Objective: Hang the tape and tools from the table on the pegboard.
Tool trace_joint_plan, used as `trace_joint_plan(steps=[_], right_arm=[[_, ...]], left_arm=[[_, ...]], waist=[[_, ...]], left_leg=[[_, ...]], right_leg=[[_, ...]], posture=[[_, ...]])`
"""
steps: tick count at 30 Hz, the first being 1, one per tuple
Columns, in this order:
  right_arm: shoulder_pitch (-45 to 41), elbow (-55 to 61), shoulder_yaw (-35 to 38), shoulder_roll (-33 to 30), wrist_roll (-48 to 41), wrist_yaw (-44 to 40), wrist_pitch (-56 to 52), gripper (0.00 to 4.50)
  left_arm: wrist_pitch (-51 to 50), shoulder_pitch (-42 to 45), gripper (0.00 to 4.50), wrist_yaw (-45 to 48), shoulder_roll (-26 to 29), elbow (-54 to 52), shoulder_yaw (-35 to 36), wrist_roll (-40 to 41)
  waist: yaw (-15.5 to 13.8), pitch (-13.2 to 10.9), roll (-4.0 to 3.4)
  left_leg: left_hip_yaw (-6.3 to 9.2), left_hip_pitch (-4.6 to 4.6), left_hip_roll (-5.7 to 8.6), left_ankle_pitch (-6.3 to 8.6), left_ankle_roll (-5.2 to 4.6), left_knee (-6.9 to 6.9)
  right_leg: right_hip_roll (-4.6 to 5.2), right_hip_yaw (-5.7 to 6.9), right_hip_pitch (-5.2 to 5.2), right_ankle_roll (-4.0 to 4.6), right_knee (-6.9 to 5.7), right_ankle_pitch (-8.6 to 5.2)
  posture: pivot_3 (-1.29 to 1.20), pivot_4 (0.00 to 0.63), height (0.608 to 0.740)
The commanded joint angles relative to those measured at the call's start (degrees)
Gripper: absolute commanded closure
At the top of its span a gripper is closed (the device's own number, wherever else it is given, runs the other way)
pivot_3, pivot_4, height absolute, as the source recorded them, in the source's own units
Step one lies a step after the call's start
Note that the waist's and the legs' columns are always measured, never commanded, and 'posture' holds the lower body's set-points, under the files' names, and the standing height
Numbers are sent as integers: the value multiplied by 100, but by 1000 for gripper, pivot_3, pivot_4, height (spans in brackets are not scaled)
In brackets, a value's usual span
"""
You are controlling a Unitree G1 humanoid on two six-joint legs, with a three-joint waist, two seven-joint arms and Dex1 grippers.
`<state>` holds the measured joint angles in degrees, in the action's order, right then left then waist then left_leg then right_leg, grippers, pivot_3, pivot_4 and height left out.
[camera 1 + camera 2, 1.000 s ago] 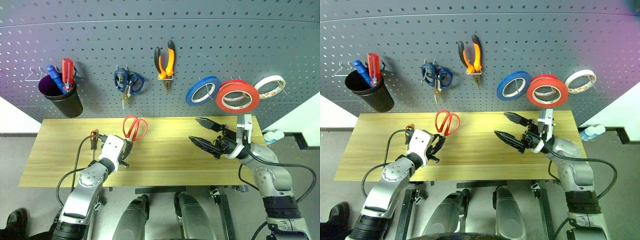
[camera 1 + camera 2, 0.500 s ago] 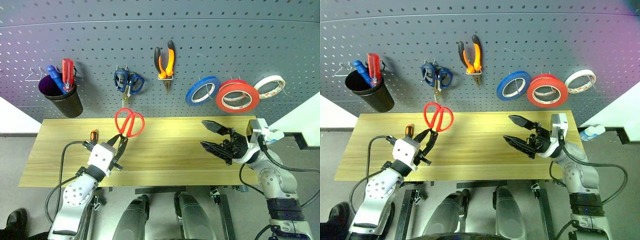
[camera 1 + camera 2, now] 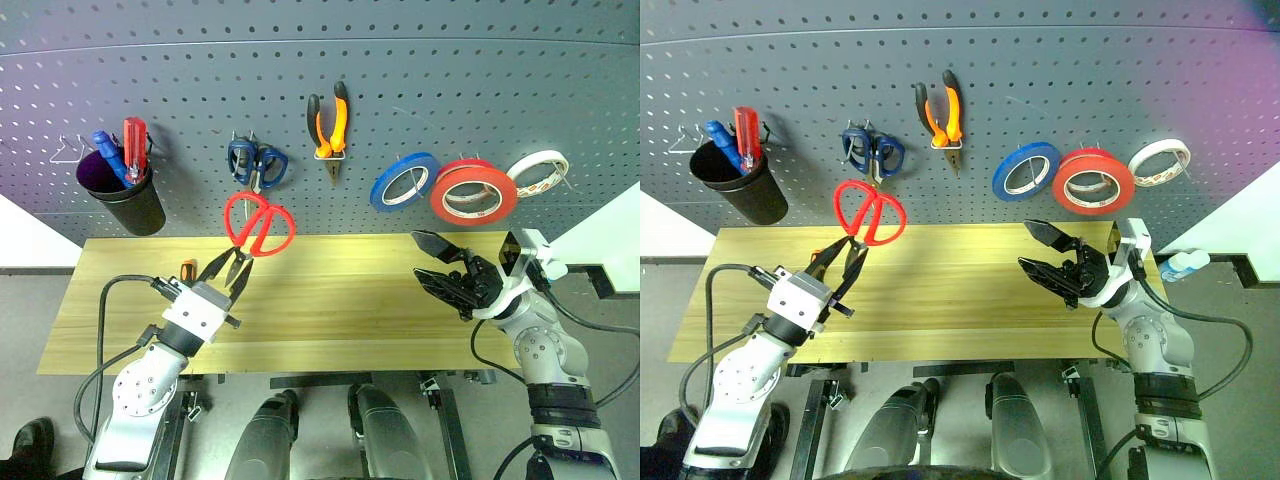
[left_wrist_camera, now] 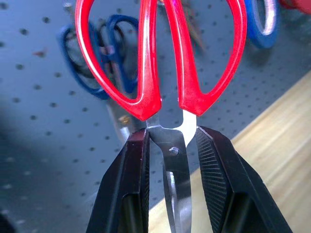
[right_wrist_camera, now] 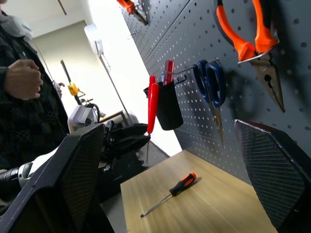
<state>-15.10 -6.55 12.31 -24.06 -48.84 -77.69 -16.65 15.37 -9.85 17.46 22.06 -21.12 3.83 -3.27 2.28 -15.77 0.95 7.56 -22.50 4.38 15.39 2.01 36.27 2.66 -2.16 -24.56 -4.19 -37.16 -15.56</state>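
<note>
My left gripper [image 3: 231, 270] is shut on the blades of the red-handled scissors [image 3: 258, 225]. It holds them handles-up above the table [image 3: 340, 300], in front of the pegboard [image 3: 450, 90] and just below the blue scissors. In the left wrist view the steel blades [image 4: 176, 145] sit clamped between the black pads. Over the right part of the table my right gripper [image 3: 416, 255] stands open and empty. The red tape [image 3: 475, 192] and the orange-and-black pliers [image 3: 331, 125] hang on the pegboard. The orange-handled screwdriver [image 3: 187, 270] lies on the table beside my left gripper.
Blue-handled scissors [image 3: 256, 163], a blue tape roll [image 3: 405, 182] and a whitish roll [image 3: 540, 172] hang on the board. A black cup [image 3: 128, 195] at the left holds a red and a blue screwdriver. A person [image 5: 19, 87] stands beyond the table's left end.
My left gripper has lifted the red scissors off the table and tipped them up toward the pegboard. The right gripper has turned a little and stayed open.
</note>
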Motion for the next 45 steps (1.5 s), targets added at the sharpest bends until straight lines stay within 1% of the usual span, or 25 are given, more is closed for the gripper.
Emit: trace_joint_plan(steps=[1, 9, 13, 15, 19, 26, 33, 35, 37, 42, 45], right_arm=[[-45, -6, 235, 41, -213, -148, 9, 0], [75, 91, 230, 256, -375, -296, -65, 0], [130, 184, 298, 456, -623, -118, -287, 0], [192, 225, 271, 531, -559, -81, -223, 0], [270, 312, 238, 608, -485, -37, -168, 0], [306, 409, 200, 605, -368, 12, -67, 0], [424, 620, 175, 644, -374, 114, -73, 0], [452, 627, 146, 664, -355, 116, -67, 0], [464, 639, 129, 680, -336, 134, -54, 0], [475, 712, 121, 683, -307, 199, -38, 0], [524, 781, 108, 671, -301, 198, -20, 0]], left_arm=[[201, 9, 3433, -150, -35, -41, 236, 20], [367, 434, 3433, -184, -31, 450, 343, 144], [418, 769, 3433, -170, -30, 729, 265, 117], [414, 971, 3433, -156, -20, 831, 238, 114], [268, 1304, 3433, -119, -31, 884, 193, 165], [-107, 1562, 3433, -70, -98, 855, 6, 161], [-556, 1796, 3433, -128, -136, 1048, -55, 54], [-664, 1912, 3433, -245, -154, 1227, -111, -131], [-728, 2038, 3433, -257, -229, 1373, -131, -75], [-790, 2416, 3433, -374, -294, 1839, -189, -223], [-783, 2539, 3433, -315, -358, 2023, -208, -74]], waist=[[-7, 1, 1], [-7, 6, 0], [-7, 9, -1], [-8, 13, -1], [-5, 22, 0], [20, 33, -1], [20, 35, -1], [24, 35, -1], [23, 35, -1], [23, 35, 0], [34, 35, 0]], left_leg=[[-1, 0, 0, 0, 0, 1], [-2, 0, 0, 0, 1, 20], [-3, -1, 0, 0, 1, 35], [-3, -1, 0, 0, 0, 50], [-4, -1, 1, 2, -3, 69], [-6, -1, 1, 2, -3, 76], [-7, -1, 1, 2, -3, 84], [-8, 0, 1, 2, -3, 84], [-8, 0, 1, 2, -3, 86], [-9, 2, 1, 1, -2, 96], [-14, 4, 1, 2, -3, 98]], right_leg=[[0, 0, 0, 0, 0, 0], [-2, 0, 3, -3, -10, 7], [-3, 0, 6, -4, -18, 12], [-5, 1, 8, -5, -27, 13], [-6, 1, 14, -9, -34, 17], [-8, 0, 14, -11, -41, 19], [-9, -1, 13, -11, -48, 20], [-9, -1, 13, -11, -49, 20], [-9, -1, 13, -11, -52, 20], [-9, -1, 12, -11, -66, 20], [-9, -5, 12, -11, -71, 20]], posture=[[-40, 223, 740], [-45, 211, 740], [-51, 204, 740], [-56, 203, 740], [-65, 202, 740], [-79, 199, 740], [-87, 208, 740], [-90, 212, 740], [-91, 212, 740], [-100, 220, 740], [-105, 221, 740]])
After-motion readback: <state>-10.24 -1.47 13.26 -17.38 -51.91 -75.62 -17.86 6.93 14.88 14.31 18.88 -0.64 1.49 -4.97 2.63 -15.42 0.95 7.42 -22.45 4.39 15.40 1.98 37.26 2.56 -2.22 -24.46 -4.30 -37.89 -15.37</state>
